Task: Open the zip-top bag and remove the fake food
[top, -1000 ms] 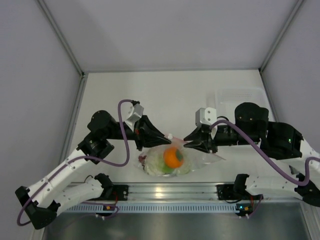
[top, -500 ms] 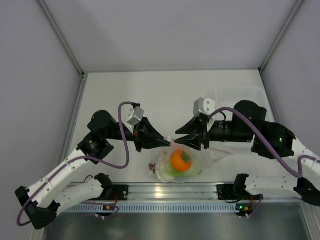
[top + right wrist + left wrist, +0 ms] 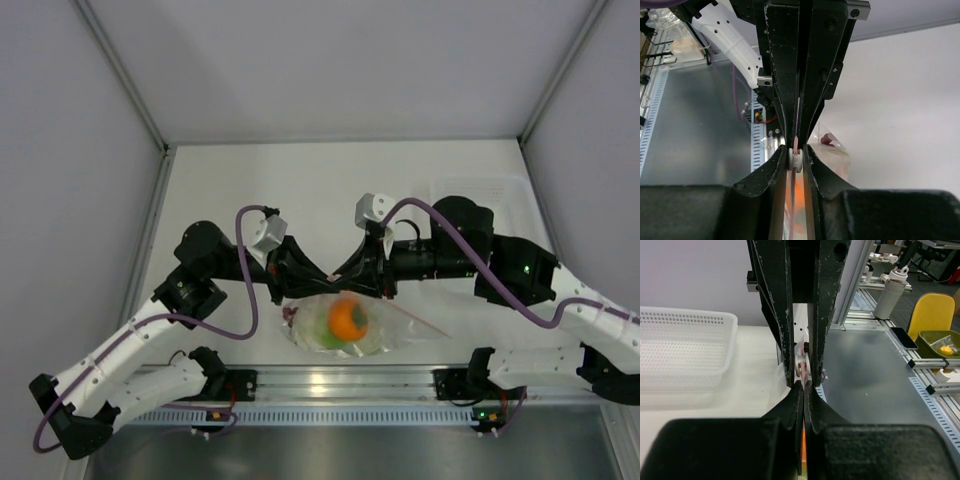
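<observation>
Left tool (image 3: 322, 279) pinching clear bag (image 3: 395, 326), orange (image 3: 347, 319) inside

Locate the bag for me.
Top view: the bag sits centre, near the front edge of the table, its zip edge pinched by the left gripper and right gripper.

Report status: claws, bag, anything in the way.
Left claw shut on zip-top bag at its zip edge. Right claw shut on same edge, tip to tip. Fake food inside bag. No obstruction seen.

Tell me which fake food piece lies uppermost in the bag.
The orange fruit: it sits over the green pieces in the zip-top bag, while the dark red piece lies at the bag's left edge.
</observation>
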